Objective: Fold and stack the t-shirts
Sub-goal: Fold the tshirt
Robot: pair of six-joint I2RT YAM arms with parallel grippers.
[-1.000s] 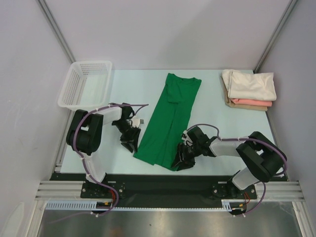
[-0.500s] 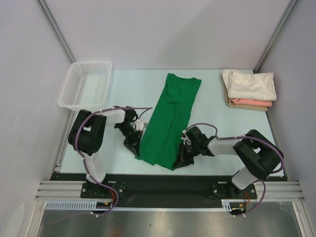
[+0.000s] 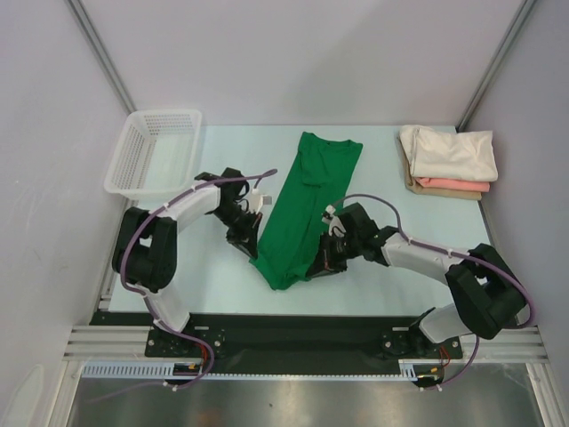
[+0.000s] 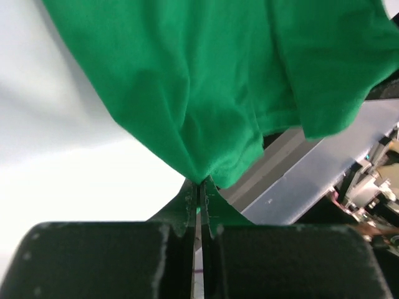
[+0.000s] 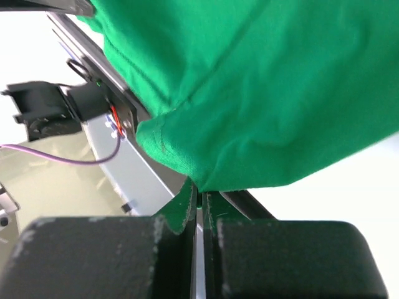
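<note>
At the 10 o'clock corner of the surface [image 3: 240, 156] a white basket [image 3: 153, 151] is sitting. Toward 4 o'clock from it, the left fingers [image 3: 252, 244] are grasping the near left corner of the green shirt [image 3: 311, 191]. The left wrist view is showing them clenched tight on a pinch of green cloth that is draping away from their tips. The green shirt is stretching down the middle of the surface, its far end lying flat toward 12 o'clock and its near end gathering into a narrow bunch toward 6 o'clock between the two arms. The right fingers [image 3: 322, 260] are grasping the near right corner, likewise clenched on a fold of green cloth. At the 2 o'clock corner, well apart from the green shirt, a folded cream shirt [image 3: 449, 151] is resting on a pink shirt [image 3: 452, 185].
</note>
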